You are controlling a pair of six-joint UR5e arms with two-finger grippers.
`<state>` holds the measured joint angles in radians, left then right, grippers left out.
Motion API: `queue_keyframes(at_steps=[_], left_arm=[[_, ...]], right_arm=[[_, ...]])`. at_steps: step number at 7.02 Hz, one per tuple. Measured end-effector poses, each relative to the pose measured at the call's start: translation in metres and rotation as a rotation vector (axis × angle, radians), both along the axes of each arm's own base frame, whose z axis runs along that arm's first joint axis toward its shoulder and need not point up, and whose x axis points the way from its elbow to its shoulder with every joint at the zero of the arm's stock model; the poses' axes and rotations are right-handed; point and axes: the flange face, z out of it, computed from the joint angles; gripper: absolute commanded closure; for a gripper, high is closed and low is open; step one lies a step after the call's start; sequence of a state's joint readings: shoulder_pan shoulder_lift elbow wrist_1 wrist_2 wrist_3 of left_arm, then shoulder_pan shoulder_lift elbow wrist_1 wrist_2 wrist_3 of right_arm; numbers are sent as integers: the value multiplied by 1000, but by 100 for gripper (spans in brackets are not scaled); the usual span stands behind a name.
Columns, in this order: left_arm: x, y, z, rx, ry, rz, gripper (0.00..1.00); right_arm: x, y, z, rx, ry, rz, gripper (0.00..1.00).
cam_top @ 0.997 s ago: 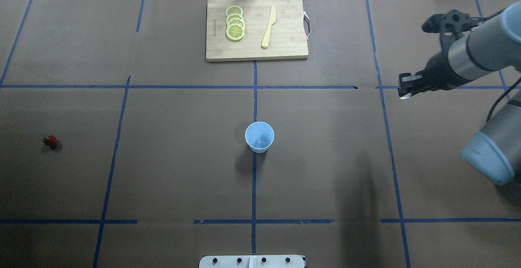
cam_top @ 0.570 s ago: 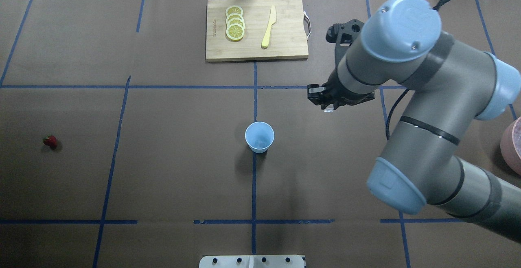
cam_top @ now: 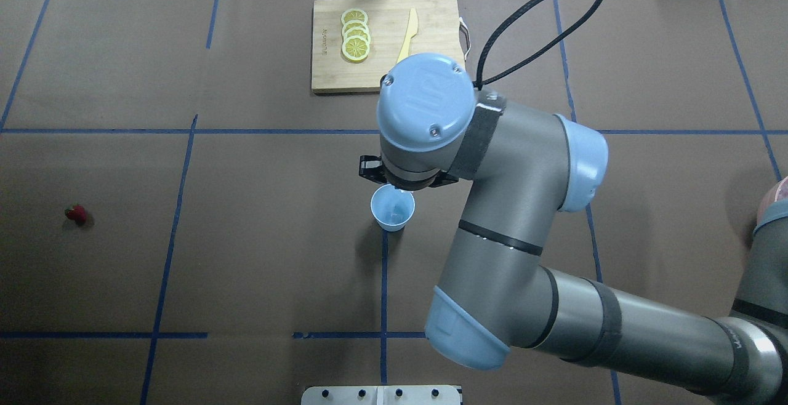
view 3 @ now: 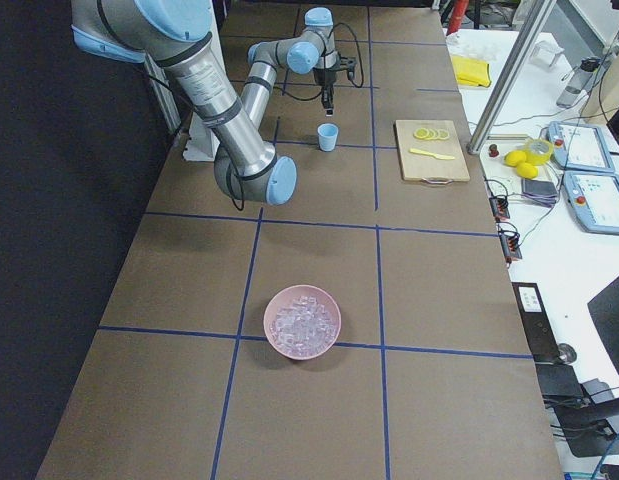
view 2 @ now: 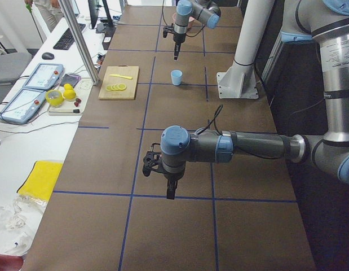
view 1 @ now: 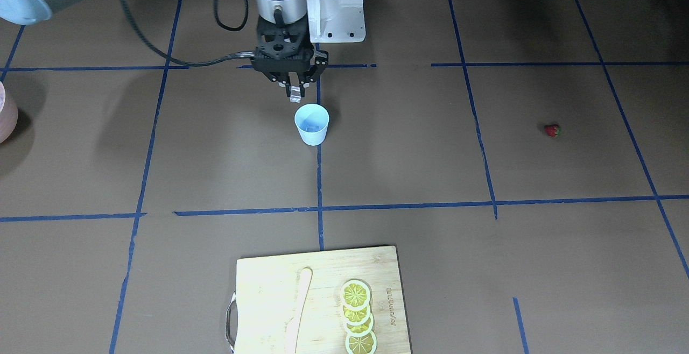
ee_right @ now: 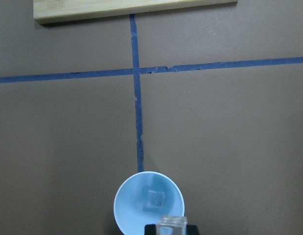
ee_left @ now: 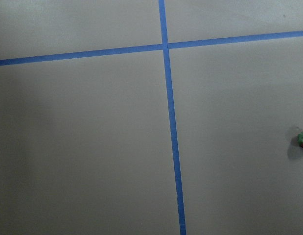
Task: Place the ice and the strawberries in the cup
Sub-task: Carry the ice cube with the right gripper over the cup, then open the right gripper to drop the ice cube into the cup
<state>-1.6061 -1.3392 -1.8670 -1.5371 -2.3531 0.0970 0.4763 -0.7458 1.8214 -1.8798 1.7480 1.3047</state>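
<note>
Brown paper-covered table (cam_top: 277, 257), gridded with blue tape (cam_top: 384, 282). Right arm (cam_top: 511, 208), reaching in from the robot's right and ending above the cup (view 1: 312, 134). Left arm (view 2: 247, 148), stretched high over the table, well off to the robot's left of the cup. Bamboo cutting board (cam_top: 326, 72), beyond the cup on the side away from the robot. Pink bowl (view 3: 302, 353) heaped with ice cubes (view 3: 302, 320), far to the robot's right of the cup. Right gripper (view 1: 294, 94), pointing straight down just above the cup's rim on the robot's side, clamped on one ice cube (ee_right: 171, 223) — held above the rim, not touching it. Left gripper (view 2: 170, 193), pointing down high above the table; seen in the side view only, so no telling whether clenched or released. Cup itself: light blue, upright, standing on a tape line near the table's middle. Pale yellow knife (cam_top: 407, 32) and a row of overlapping lemon slices (cam_top: 355, 34), both on the board, slices toward the robot's left. Strawberry (cam_top: 76, 213), red with a green cap, lying on the paper well apart from the cup on the robot's left — outside it. Second ice cube (ee_right: 154, 199), lying on the cup's bottom.
</note>
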Motion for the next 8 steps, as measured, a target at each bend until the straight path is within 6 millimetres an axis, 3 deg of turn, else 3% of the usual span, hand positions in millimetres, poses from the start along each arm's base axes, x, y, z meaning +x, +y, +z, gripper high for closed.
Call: queue_keyframes(at_steps=[2, 4, 5, 6, 8], left_arm=[[0, 0, 2, -4, 0, 0, 0], [0, 0, 3, -6, 0, 1, 0], [0, 0, 3, -6, 0, 1, 0], [0, 0, 3, -6, 0, 0, 0], [0, 0, 3, -6, 0, 0, 0]], right_arm=[[-39, 4, 8, -13, 42, 3, 100], [-63, 5, 22, -10, 70, 3, 96], [-67, 5, 25, -7, 76, 3, 14], [-68, 5, 27, -3, 80, 1, 1], [-68, 5, 26, 4, 81, -3, 1]])
